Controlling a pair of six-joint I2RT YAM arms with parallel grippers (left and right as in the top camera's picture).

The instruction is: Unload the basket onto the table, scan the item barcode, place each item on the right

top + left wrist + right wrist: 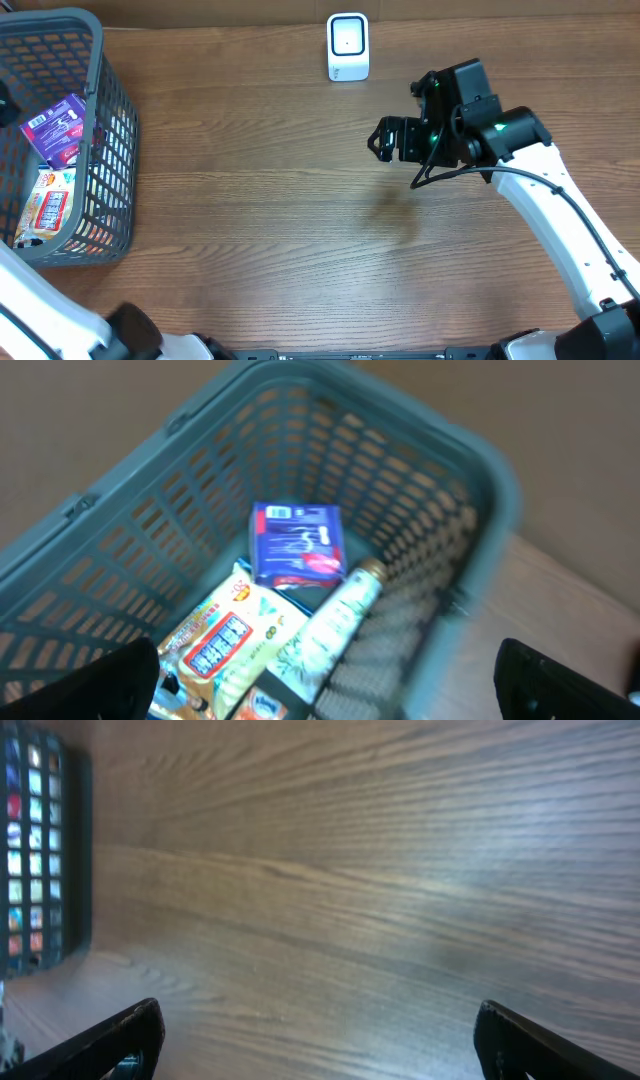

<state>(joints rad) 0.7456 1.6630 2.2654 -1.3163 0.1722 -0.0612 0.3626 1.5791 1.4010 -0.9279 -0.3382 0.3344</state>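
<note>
Left jaws gape wide, empty, above the basket [480,465]; right jaws likewise over table [380,870].

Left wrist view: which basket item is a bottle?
The pale bottle with a gold cap, lying on its side by the blue box. The others are flat: that box and an orange-and-white packet.

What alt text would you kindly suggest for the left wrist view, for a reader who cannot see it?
A blue-grey plastic basket holds a purple box, a pale bottle and a colourful snack packet. The open left tool hangs over it.
</note>
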